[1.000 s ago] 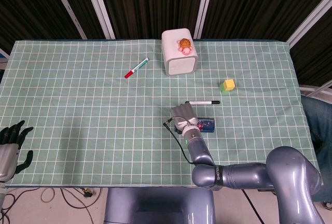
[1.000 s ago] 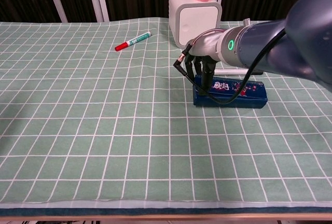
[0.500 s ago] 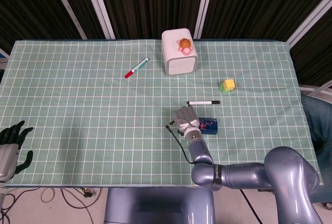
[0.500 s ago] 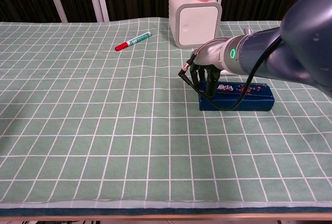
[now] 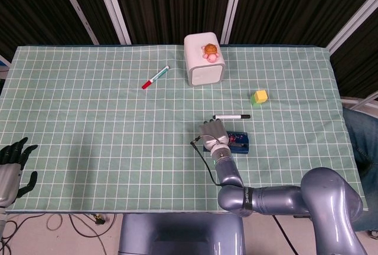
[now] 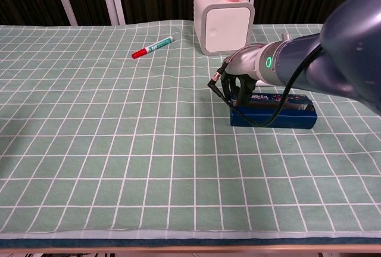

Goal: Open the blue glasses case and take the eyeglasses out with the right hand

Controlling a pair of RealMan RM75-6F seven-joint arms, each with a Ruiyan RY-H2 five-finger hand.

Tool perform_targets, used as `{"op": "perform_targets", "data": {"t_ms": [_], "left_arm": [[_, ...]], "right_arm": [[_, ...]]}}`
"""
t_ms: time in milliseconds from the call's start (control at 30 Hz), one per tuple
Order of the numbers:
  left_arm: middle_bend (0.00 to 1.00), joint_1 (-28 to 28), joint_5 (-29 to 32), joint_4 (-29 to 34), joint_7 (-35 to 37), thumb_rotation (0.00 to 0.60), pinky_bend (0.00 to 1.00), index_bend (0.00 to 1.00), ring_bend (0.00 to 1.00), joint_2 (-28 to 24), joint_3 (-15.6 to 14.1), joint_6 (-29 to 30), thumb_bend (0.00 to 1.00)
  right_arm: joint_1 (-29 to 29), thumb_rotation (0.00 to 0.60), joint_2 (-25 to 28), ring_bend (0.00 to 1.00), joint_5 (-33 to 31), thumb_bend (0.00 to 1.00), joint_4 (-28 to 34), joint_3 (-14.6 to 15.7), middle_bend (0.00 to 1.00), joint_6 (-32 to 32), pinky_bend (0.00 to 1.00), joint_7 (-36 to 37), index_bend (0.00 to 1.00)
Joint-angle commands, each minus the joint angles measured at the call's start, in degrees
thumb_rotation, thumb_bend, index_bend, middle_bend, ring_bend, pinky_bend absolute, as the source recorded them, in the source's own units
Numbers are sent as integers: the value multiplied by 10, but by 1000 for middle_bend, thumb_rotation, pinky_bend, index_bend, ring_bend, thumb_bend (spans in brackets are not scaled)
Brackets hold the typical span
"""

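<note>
1. Blue glasses case [image 6: 275, 116] lies partly open on the counter [image 6: 119, 150]; its lid print is too small to read.
2. Right hand [image 6: 238, 85] rests on its left end, fingers [image 5: 211, 130] curled down over it.
3. Left hand [image 5: 12, 166] hangs off the counter edge, fingers apart.

The right hand [image 6: 241, 84] has lowered onto the blue rectangular glasses case [image 6: 280, 114] — the case slid right, away from the white cube speaker.

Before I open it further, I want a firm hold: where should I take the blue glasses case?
Probably the blue glasses case by its long edges, coming from above: it lies flat and long on the table. The right hand rests on its left end already.
</note>
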State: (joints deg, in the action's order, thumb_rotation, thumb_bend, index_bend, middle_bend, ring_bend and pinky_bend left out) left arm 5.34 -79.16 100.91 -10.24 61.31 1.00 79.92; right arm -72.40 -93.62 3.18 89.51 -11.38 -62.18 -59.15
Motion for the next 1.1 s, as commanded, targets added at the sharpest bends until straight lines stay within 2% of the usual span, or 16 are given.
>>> {"op": "perform_targets", "data": {"t_ms": [33,233,300,433,567,867,1100], "left_arm": [[0,0,0,-1,0,600,70,153,0,0,0,0,462],[0,0,0,-1,-1,600,70,153,0,1,0,0,462],[0,0,-1,-1,-1,600,70,154,0,1,0,0,462],[0,0,-1,-1,-2,600,70,154,0,1,0,1,462],[0,0,0,-1,-1,600,70,154,0,1,0,0,462],[0,0,-1,-1,-1,600,70,154,0,1,-1,1,462],[0,-1,-1,0,-2,600,70,154,0,1,-1,1,462]], "right_arm": [[2,600,0,200,3,701,-3,0,244,-1,239,0,353],[7,600,8,169,10,440,1,-10,206,-10,239,5,290],[6,600,13,158,4,407,6,-13,193,-13,239,0,284],[11,600,24,121,1,384,19,-23,121,-13,239,6,260],[18,600,40,105,11,349,38,-26,100,-16,239,14,241],[35,600,102,99,-3,330,114,-22,116,-17,239,14,218],[62,600,151,102,18,330,166,-3,118,-4,239,40,218]]}}
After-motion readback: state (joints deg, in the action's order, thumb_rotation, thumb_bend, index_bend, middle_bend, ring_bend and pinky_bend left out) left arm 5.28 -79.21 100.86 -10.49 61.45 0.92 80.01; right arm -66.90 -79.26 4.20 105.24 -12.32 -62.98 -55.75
